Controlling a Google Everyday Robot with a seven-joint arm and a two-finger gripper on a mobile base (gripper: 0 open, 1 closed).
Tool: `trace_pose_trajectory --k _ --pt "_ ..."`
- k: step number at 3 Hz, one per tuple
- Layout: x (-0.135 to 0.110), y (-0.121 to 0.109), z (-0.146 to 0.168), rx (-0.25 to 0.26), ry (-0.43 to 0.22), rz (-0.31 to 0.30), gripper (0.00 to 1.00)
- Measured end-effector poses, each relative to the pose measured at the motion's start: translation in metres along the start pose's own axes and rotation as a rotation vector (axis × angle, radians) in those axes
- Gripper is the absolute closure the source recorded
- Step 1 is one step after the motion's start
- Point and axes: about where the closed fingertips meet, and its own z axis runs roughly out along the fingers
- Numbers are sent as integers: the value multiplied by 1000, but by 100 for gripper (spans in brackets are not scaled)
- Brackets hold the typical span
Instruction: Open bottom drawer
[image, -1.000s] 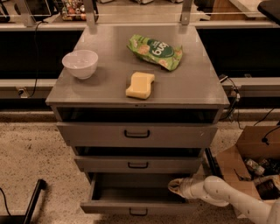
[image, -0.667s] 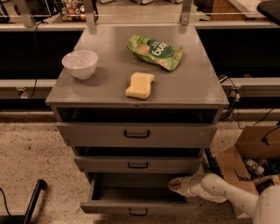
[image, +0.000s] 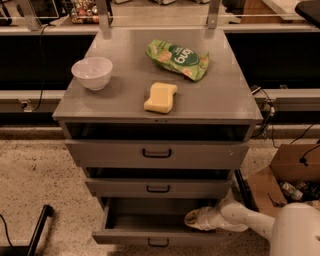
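Note:
The bottom drawer (image: 160, 237) of the grey metal cabinet (image: 157, 107) stands pulled out, its inside showing and looking empty. Its short grey front carries a small black loop handle (image: 158, 243) near the lower edge of the view. My gripper (image: 192, 218) is at the drawer's right side, over the open drawer near its right wall, with the white arm (image: 250, 225) reaching in from the lower right. The middle drawer (image: 158, 188) and the top drawer (image: 157, 153) stand only slightly out.
On the cabinet top are a white bowl (image: 92, 73), a yellow sponge (image: 161, 97) and a green snack bag (image: 178, 59). A cardboard box (image: 287, 180) with items stands on the floor at right. A black bar (image: 37, 232) lies at lower left. Cables hang at right.
The arm has shifted slightly; the gripper stays at the open bottom drawer's right side. The drawer's opening looks about the same.

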Motion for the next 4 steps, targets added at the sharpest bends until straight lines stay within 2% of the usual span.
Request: trace_pose_trajectory --k 1,2,3,4 --pt "-4 27 26 -82 16 -31 100" --pt "-5 39 32 -107 2 -34 100" --pt "-8 54 22 -156 -48 -25 100" --pt "-7 52 23 -148 -49 -21 100"
